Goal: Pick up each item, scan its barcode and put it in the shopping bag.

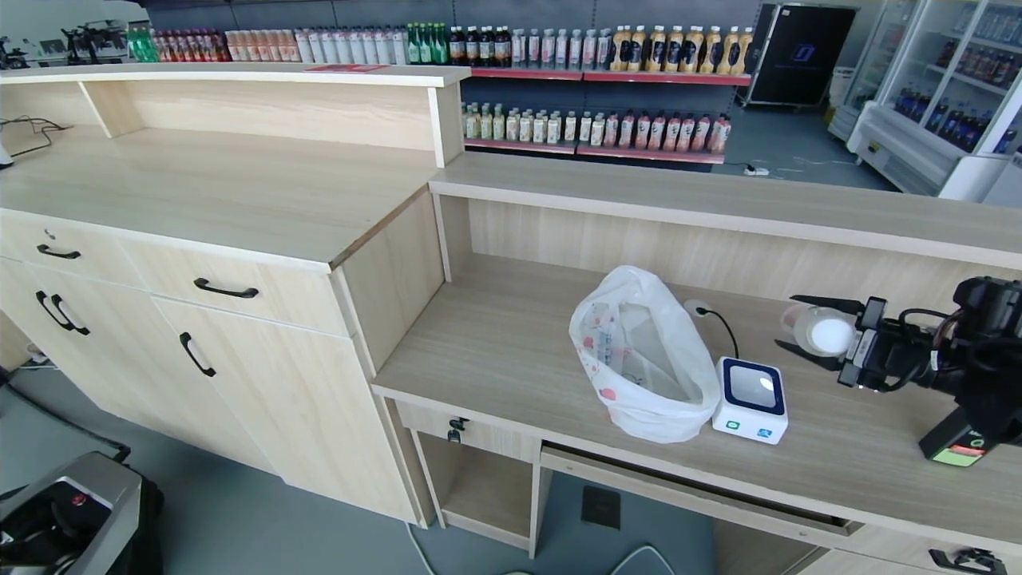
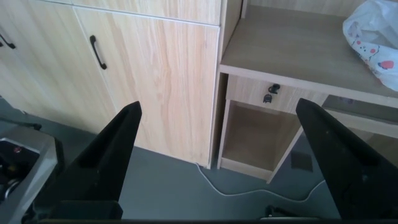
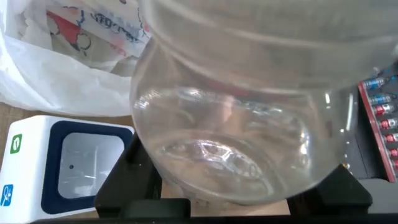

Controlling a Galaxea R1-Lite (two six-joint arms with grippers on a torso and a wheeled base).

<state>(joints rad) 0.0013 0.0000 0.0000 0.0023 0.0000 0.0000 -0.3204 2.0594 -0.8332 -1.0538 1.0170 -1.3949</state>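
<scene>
**One bottle gripped, one bag and one scanner beside it**

The left gripper (image 2: 217, 106) hung off the desk's left end with its two fingers (image 2: 106, 155) spread wide. Nothing lay between them, and a cabinet door (image 2: 155, 74) stood beyond their tips.

On the desk (image 1: 511, 343) sat one white plastic bag (image 1: 643, 359), mouth open, well apart from the left fingers. One white scanner (image 1: 750, 399) stood just beside the bag, between it and the right fingers. One black cable (image 1: 722, 323) ran back from the scanner.

The right gripper (image 1: 786, 323) had its two fingers closed on the one clear bottle (image 1: 826, 334), which stood tilted but roughly upright between them, one finger on each side. Its rounded end faced away from the wrist, toward the scanner (image 3: 68, 165) and bag (image 3: 56, 56). The scanner's window lay near the fingertips, the bag farther out past it.
</scene>
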